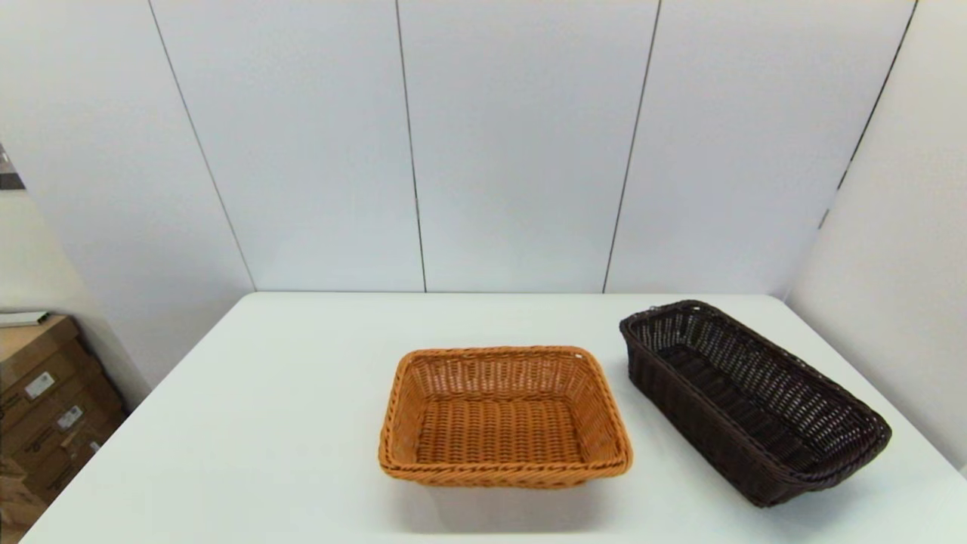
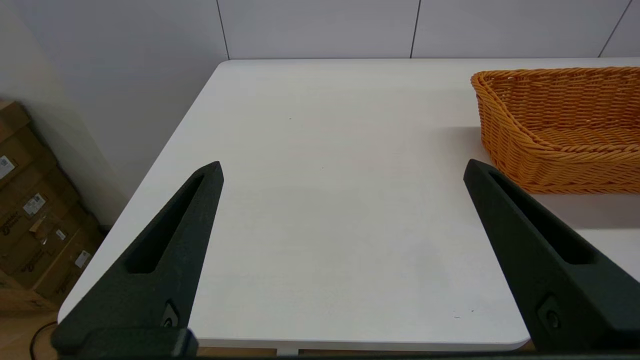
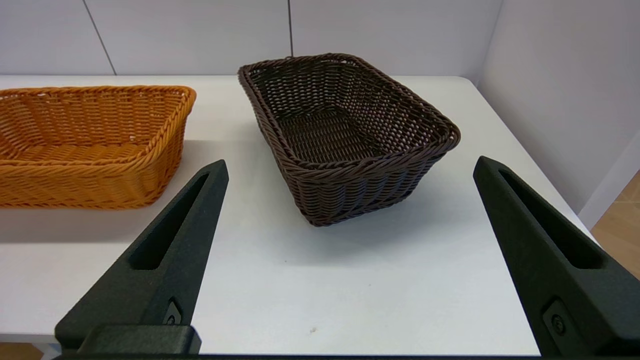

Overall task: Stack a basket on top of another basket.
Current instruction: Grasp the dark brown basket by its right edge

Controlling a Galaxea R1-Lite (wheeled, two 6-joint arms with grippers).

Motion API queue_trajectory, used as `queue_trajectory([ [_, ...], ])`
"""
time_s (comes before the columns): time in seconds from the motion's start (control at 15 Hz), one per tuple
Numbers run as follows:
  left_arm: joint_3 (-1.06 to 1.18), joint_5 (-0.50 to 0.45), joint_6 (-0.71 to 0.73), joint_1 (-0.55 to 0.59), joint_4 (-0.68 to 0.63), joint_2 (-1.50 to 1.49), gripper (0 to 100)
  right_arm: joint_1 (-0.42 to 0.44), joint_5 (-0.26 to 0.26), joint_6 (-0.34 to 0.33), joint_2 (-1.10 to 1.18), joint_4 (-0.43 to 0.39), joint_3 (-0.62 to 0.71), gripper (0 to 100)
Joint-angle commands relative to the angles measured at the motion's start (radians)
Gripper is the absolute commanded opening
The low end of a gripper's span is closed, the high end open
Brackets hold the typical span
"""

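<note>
The dark brown basket [image 1: 755,400] lies angled on the right side of the white table [image 1: 264,423], empty. The orange basket [image 1: 505,415] sits in the middle of the table, also empty, a short gap to the left of the dark one. Neither arm shows in the head view. My right gripper [image 3: 350,167] is open near the table's front edge, facing the short end of the dark brown basket [image 3: 345,135], with the orange basket [image 3: 90,145] off to one side. My left gripper [image 2: 342,167] is open over bare table, the orange basket [image 2: 560,125] beyond one finger.
White wall panels stand behind the table and along its right side. Cardboard boxes [image 1: 45,408] are stacked on the floor off the table's left edge. Bare table surface spreads left of the orange basket.
</note>
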Motion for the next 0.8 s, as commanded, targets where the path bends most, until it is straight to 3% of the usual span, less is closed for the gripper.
queue_trajectory([
  [0.07, 0.000, 0.000, 0.000, 0.000, 0.001, 0.000, 100, 0.000, 0.000, 0.000, -0.002, 0.000, 0.000, 100],
  [0.6, 0.000, 0.000, 0.000, 0.000, 0.001, 0.000, 100, 0.000, 0.010, -0.008, -0.002, -0.005, -0.043, 100],
  [0.73, 0.000, 0.000, 0.000, 0.000, 0.001, 0.000, 100, 0.000, 0.026, -0.009, -0.002, 0.043, -0.146, 100],
  [0.8, 0.000, 0.000, 0.000, 0.000, 0.001, 0.000, 100, 0.000, 0.052, -0.011, 0.000, 0.113, -0.206, 100],
])
